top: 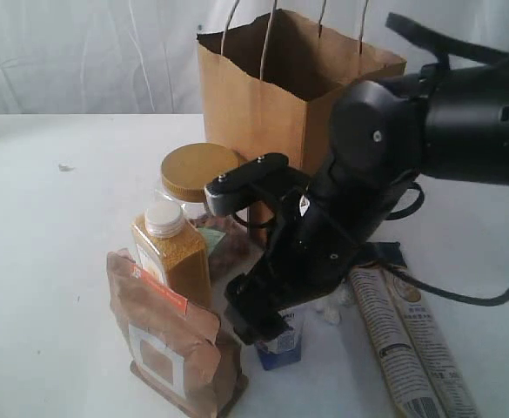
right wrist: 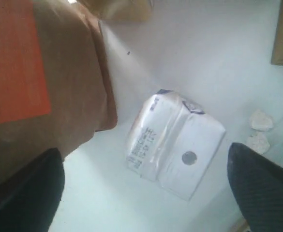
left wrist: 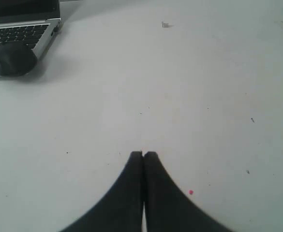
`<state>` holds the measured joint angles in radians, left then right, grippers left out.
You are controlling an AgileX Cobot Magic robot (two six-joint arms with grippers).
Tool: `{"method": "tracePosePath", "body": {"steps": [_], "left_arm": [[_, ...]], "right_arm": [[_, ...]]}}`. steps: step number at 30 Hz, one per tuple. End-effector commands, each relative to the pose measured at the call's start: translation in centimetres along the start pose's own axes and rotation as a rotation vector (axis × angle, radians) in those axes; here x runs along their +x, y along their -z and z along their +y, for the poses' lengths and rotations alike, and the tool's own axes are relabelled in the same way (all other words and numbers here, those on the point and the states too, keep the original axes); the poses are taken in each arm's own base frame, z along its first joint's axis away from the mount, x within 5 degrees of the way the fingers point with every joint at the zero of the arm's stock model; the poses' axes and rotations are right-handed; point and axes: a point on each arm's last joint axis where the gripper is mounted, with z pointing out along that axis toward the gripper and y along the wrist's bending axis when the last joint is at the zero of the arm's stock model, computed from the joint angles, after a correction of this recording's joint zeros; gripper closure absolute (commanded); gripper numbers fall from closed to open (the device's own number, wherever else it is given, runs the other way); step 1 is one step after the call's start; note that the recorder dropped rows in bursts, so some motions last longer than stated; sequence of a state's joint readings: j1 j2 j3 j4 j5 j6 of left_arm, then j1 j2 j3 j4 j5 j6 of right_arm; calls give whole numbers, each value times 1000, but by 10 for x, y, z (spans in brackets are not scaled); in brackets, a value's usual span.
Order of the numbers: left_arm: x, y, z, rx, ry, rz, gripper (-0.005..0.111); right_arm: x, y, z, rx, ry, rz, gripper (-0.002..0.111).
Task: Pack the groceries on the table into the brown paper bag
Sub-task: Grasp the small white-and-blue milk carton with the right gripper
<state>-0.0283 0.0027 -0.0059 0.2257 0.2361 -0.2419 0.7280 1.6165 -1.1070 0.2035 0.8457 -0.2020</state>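
On the white counter [top: 45, 261] before the brown paper bag [top: 254, 113], the right fingers [right wrist: 264, 188] hang spread over the small white-blue carton [right wrist: 172, 145]; the left fingers [left wrist: 131, 183] press together.

On the table [top: 54, 261] we find the paper bag [top: 263, 113] standing at the back. Before it come the jar [top: 197, 171], the bottle [top: 174, 252], then the pouch [top: 167, 340] nearest us. The carton [top: 282, 344] sits right of the pouch, the long packet [top: 411, 348] farther right.
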Motion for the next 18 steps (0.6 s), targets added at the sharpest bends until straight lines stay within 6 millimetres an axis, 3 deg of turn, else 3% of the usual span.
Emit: {"method": "tracePosePath", "body": {"steps": [1,4,18], "left_arm": [[1,-1,-1,12,3,-1,107],[1,-1,-1,12,3,-1,107],[1,-1,-1,12,3,-1,107]], "right_arm": [[-1,-16,-2,8,1,28,24],[-3,-28,-6,31,15,40,24],[0,-29,-6,23,10,76,24]]}}
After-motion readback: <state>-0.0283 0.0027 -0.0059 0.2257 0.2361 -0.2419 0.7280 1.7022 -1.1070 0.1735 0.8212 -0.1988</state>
